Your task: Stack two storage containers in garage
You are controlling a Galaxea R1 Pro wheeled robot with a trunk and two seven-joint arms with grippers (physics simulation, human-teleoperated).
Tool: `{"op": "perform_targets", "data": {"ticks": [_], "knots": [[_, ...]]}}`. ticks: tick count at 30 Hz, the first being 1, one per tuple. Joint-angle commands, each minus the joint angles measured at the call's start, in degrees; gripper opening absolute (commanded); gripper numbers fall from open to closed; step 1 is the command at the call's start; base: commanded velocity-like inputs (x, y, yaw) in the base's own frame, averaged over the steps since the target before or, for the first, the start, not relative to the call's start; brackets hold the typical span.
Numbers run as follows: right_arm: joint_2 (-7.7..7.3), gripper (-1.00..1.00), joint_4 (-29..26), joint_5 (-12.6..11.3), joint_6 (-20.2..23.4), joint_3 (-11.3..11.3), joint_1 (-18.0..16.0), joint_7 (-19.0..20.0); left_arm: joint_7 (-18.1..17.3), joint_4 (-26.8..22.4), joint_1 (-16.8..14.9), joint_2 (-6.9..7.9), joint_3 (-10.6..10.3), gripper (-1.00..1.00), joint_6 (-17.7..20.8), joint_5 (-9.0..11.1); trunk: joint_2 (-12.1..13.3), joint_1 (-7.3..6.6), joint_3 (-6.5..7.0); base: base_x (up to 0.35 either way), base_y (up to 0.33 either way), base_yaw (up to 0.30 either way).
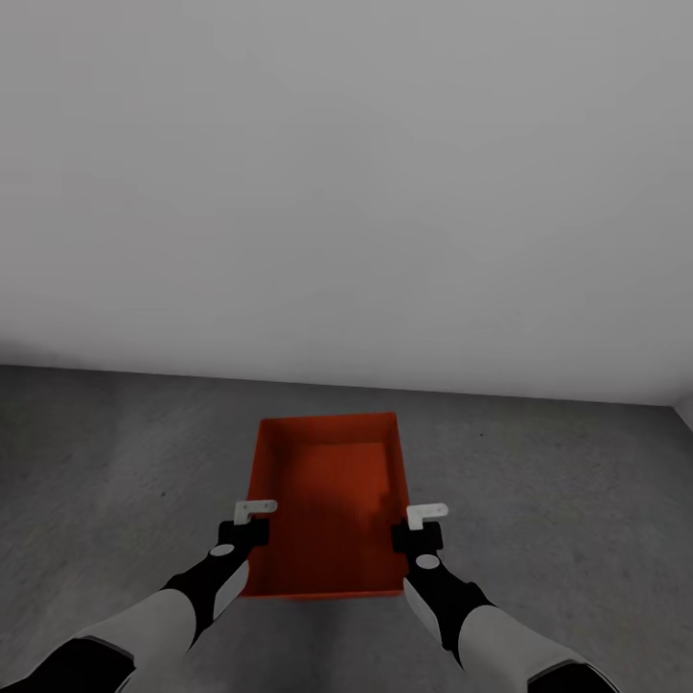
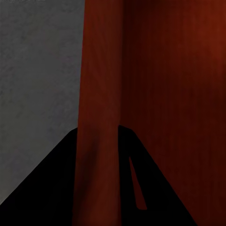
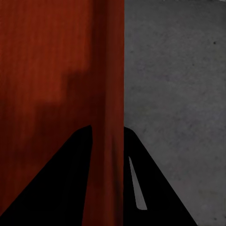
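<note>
One orange-red storage container (image 1: 332, 500), open-topped and empty, lies between my two arms over the dark grey garage floor (image 1: 115, 462). My left gripper (image 1: 252, 525) is shut on its left wall, and the left wrist view shows that thin wall (image 2: 99, 94) running between the black fingers (image 2: 56, 188). On the opposite side my right gripper (image 1: 416, 529) is shut on the right wall (image 3: 110, 94), which passes between its fingers (image 3: 160, 188). I cannot tell whether the container rests on the floor or hangs just above it.
A plain light-grey wall (image 1: 346, 192) rises straight ahead, meeting the floor a short way beyond the container. Mottled concrete stretches to both sides. A wall corner (image 1: 685, 409) shows at the far right edge.
</note>
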Motion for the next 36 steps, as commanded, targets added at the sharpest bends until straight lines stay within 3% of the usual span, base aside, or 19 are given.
{"op": "perform_targets", "data": {"ticks": [1,36], "knots": [[-0.61,-1.0,1.5,-1.2,-0.3,-0.3,0.0,-0.3,0.3,-0.2,-0.1,0.05,0.0,-1.0,-0.3,-0.3,-0.5,0.23,-0.23,0.0,0.0,0.0],[-0.61,-1.0,1.5,-1.2,-0.3,-0.3,0.0,-0.3,0.3,-0.2,-0.1,0.11,0.0,-1.0,-0.3,-0.3,-14.5,7.92,-6.52,0.0,0.0,0.0]]}}
